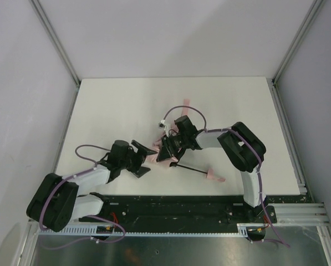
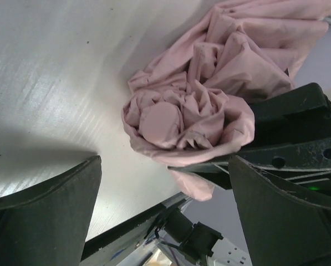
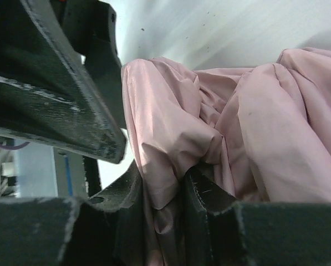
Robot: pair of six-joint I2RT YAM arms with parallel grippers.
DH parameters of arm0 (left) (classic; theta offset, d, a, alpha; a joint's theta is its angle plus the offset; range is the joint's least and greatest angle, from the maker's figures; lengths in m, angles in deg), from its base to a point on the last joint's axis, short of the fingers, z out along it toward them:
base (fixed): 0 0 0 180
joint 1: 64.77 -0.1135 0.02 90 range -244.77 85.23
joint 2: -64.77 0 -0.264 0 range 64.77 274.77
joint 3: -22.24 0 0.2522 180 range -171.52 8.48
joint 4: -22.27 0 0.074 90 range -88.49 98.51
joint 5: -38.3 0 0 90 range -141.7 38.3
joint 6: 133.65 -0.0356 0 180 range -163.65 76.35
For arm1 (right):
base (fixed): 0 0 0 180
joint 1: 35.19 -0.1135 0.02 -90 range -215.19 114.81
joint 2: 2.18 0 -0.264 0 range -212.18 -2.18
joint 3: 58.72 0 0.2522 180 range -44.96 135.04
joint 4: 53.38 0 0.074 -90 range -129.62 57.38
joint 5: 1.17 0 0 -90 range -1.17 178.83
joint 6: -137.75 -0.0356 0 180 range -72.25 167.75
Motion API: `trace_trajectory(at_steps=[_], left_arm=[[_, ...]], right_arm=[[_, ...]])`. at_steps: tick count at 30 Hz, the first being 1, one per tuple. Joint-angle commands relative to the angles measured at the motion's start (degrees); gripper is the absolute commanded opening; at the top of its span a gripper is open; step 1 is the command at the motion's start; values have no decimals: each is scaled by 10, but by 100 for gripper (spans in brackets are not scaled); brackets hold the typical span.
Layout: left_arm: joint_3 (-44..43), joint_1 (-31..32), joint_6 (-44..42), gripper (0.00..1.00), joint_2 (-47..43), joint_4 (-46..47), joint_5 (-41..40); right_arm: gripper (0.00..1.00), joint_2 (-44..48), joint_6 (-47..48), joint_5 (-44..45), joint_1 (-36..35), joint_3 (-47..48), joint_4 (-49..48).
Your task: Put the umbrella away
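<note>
Looking down from the top camera, the umbrella (image 1: 188,168) lies on the white worktop (image 1: 110,111) just below the middle of the frame. Its long axis slants from the bunched pink canopy (image 1: 152,157) at the centre, along the thin black shaft, to the small pink handle (image 1: 212,177) at the lower right. The handle end points toward the lower right. The left hand (image 1: 147,160) comes in from the lower left with its fingers spread on either side of the canopy's end. The right hand (image 1: 164,154) comes from the right, down on the fabric where the shaft starts. A pink strip (image 1: 184,102) shows further up the frame; I cannot tell whether it joins the canopy. Only this view shows the shaft and handle.

From the left wrist, the fingers (image 2: 49,216) stand wide open in the lower corners. The crumpled fabric is a rounded bundle beyond them at centre and upper right, touching neither. The dark body of the right hand sits against the bundle's right side.

From the right wrist, pink folds fill the centre and right of the frame. At the bottom, the right hand's two pads (image 3: 209,194) are closed on a fold of fabric. The left hand's open finger crosses the upper left.
</note>
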State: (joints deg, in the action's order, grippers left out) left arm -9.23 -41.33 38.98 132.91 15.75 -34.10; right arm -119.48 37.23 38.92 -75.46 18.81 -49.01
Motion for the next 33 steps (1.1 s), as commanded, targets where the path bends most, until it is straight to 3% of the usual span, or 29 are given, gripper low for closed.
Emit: trace_trajectory(at_steps=[1,5,8,15,20,22,25,30,33], left_arm=[[-1,24,59,99,38,33,-67],[-9,29,72,95,100,59,-99],[-15,33,80,87,137,81,-118],[-16,50,60,50,160,92,-151],[-3,51,24,12,151,93,-156],[1,51,17,6,153,93,-149],[4,51,9,2,157,93,-134],[10,51,2,0,149,85,-125],[6,51,8,0,142,53,-123]], right_arm=[[0,-69,-60,-16,2,-45,104],[0,-73,-77,-50,6,-50,62],[0,-71,-73,-60,5,-51,59],[0,-54,-56,-72,4,-52,61],[0,-34,-57,-56,5,-49,68],[3,-21,-48,-27,3,-42,98],[17,11,-35,44,0,-28,150],[59,102,-4,173,-20,-2,230],[75,164,24,235,-33,21,295]])
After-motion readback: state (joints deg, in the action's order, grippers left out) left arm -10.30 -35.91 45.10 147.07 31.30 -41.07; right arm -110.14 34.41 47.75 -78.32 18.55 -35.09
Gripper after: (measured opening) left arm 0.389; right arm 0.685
